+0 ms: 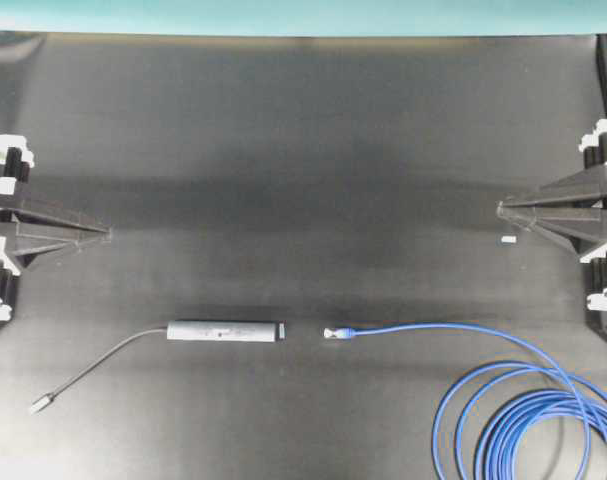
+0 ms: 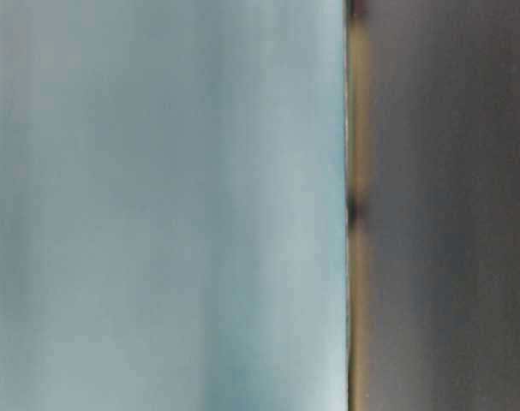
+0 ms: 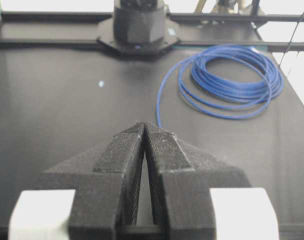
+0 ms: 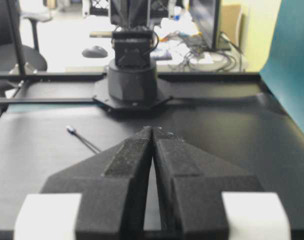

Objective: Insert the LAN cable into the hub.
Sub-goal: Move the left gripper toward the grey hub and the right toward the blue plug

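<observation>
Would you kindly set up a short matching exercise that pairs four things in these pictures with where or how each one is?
Column one:
1. hub
2. LAN cable
3. left gripper
4. right gripper

Column two:
A. shut, at the right edge of the overhead view
B. lying left of centre, a thin grey cord trailing off its left end
C. shut, at the left edge of the overhead view
D. bright blue, looped at lower right, its plug pointing at the hub

Pairs: 1-B, 2-D, 3-C, 4-A
</observation>
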Controlling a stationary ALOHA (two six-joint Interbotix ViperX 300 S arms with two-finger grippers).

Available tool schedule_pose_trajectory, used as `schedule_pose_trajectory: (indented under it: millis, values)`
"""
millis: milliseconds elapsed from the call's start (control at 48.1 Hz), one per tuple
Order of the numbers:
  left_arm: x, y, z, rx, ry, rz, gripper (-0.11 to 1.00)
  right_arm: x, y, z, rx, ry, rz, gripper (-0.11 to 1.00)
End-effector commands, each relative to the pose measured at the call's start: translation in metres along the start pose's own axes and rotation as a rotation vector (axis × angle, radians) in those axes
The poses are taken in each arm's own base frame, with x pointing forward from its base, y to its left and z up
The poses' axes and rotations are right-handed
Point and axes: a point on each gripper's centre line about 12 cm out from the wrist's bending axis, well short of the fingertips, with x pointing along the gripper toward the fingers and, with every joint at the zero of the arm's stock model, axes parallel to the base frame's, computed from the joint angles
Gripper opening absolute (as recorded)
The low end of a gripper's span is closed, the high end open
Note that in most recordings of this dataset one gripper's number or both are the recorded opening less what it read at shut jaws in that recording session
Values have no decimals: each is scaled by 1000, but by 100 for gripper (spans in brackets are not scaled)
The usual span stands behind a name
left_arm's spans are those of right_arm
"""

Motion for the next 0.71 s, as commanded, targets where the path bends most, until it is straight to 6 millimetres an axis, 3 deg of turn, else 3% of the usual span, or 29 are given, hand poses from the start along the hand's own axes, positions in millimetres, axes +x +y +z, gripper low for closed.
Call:
schedule_pose_trajectory:
  millis: [0,83,416,686]
  values:
    - [7,-2,6,38,20,-13,6,4,-3,1,12,12,-18,3]
    - [13,-1,5,39,90,-12,0,10,-4,-7,58,114,-24,0]
    - [42,-16,-21,50,440,-73,0,41,12,-47,98,625,18,0]
    - [65,-23,-48,59,607,-92,0,66,22,-74,83,808,43,0]
